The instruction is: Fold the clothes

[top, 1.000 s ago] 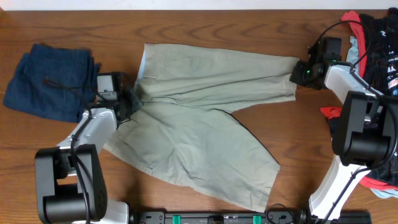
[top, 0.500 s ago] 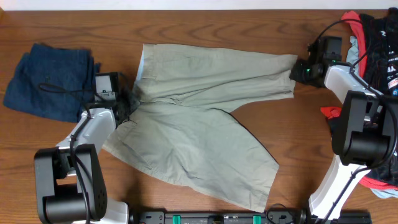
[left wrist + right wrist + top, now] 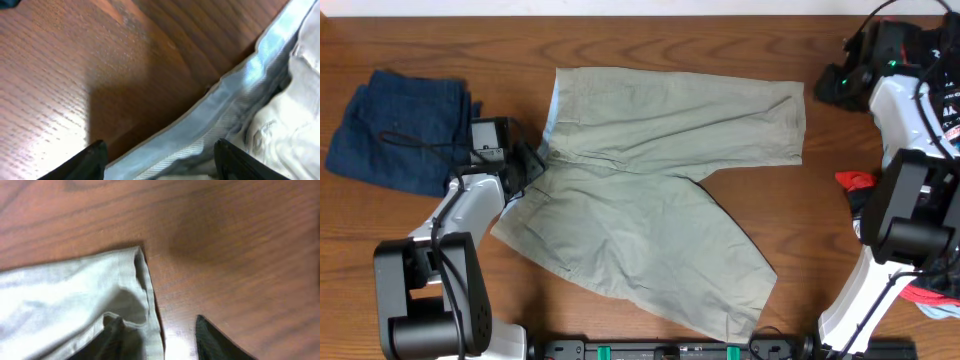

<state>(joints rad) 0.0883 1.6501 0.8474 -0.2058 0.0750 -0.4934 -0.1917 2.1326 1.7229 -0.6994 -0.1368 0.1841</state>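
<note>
Right tool (image 3: 822,88) has released the shorts (image 3: 660,210), retreating.

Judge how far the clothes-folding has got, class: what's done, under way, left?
Done: the khaki shorts lie spread flat, no fold yet; the denim garment sits folded at the left. In hand: the left pincer open over the waistband, the right pincer open, clear of the leg hem. Left: every fold of the shorts, then the garment pile at the right.
</note>
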